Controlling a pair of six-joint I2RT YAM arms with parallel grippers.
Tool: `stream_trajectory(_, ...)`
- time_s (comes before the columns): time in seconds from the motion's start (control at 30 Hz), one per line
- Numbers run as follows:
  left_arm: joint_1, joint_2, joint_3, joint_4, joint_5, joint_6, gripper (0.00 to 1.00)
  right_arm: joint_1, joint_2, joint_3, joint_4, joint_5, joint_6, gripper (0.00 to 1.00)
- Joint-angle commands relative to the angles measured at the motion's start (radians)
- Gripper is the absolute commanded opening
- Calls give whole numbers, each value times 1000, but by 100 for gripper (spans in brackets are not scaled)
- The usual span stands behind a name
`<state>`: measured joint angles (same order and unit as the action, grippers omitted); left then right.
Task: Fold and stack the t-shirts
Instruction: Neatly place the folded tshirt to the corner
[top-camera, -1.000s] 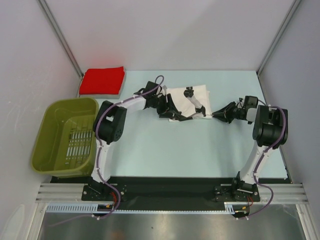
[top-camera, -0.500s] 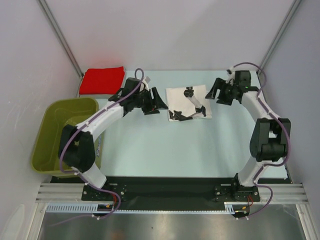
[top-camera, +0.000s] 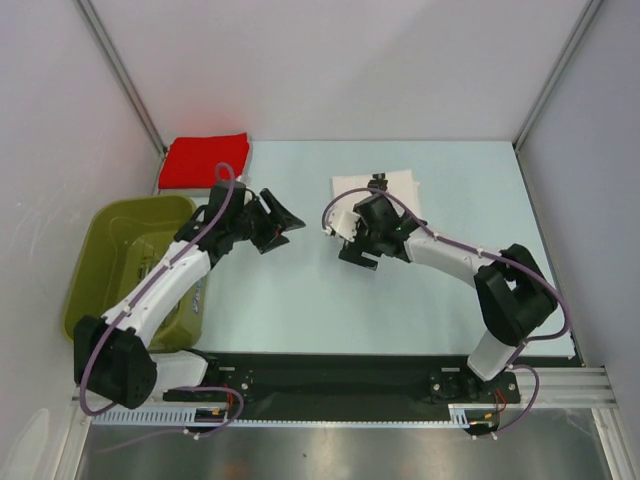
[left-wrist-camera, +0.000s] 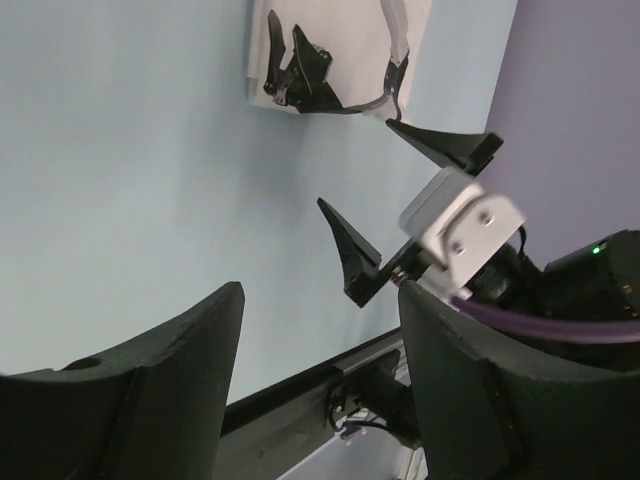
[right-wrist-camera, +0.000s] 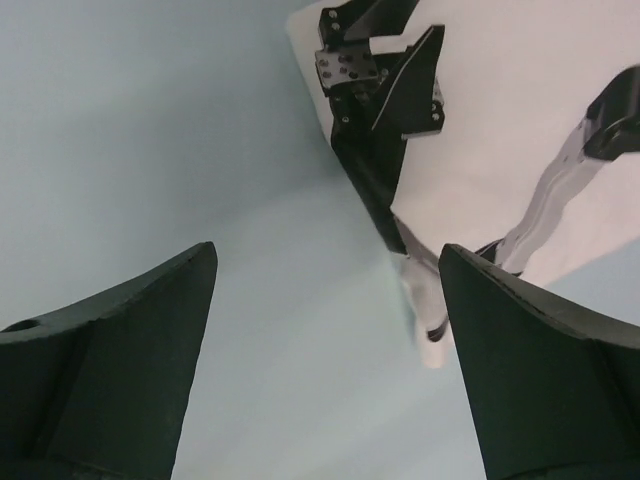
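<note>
Leftward, olive basket (top-camera: 108, 272) near red t-shirt (top-camera: 205, 160)

White t-shirt (top-camera: 400, 183), black print; red t-shirt (top-camera: 205, 160); olive basket (top-camera: 105, 270); pale-blue table (top-camera: 300, 300).

The table (top-camera: 300, 300) has a pale blue-green top that runs from the near rail to the far wall. A folded white t-shirt (top-camera: 395, 183) lies flat on it at the far side, a little right of the middle, with black printed shapes facing up. A folded red t-shirt (top-camera: 205, 160) lies in the far left corner, well apart from the white one. An olive-green basket (top-camera: 92, 262) stands at the left edge, near the red shirt. A black strip (top-camera: 330, 372) runs along the near edge.
</note>
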<state>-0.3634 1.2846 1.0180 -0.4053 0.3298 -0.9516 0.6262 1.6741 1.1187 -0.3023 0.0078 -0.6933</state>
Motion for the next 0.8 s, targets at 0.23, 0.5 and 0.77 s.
stream_trajectory(0.23,35,-202,5,-196,-199,-208,76,63,119,-31,221,169,-373,71)
stream_trajectory(0.5,69,-255,-27,-222,-167,-274,81,72,214,-37,292,127,-387,68)
stream_trajectory(0.77,93,-186,-9,-219,-140,-300,91,73,351,26,434,201,-373,54)
